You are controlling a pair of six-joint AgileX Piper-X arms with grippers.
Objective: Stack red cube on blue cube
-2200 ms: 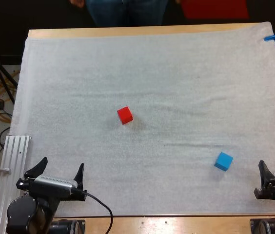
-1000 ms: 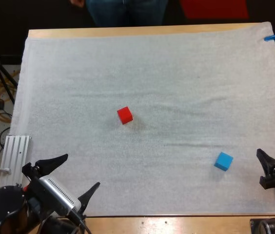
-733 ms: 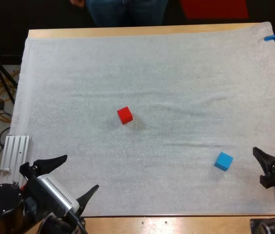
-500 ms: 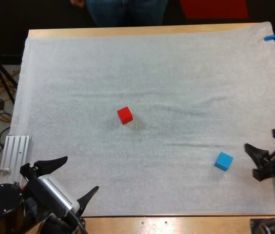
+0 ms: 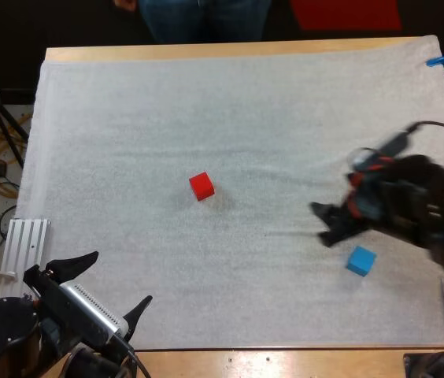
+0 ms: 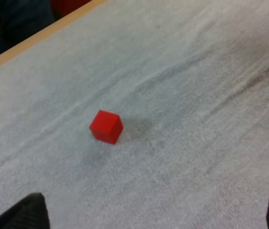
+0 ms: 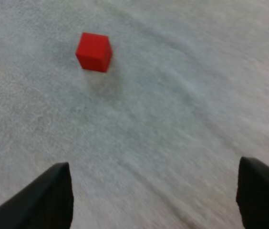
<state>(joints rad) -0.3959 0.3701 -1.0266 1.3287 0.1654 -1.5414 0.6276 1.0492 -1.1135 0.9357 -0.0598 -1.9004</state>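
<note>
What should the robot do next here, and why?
Probably move the right claw over to the small red cube: the claw is open and empty, short of the cube, which sits alone on the white mat, apart from the small blue cube.

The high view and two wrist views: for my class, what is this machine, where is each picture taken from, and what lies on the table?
It is a robot with two arms, each ending in a black two-fingered hand. The high view looks down from behind the arms; each wrist view comes from a camera riding on one arm. A red cube and a blue cube lie apart on a white mat. The left hand is at the near edge, the right hand over the mat near the blue cube. Both are open, holding nothing.
</note>
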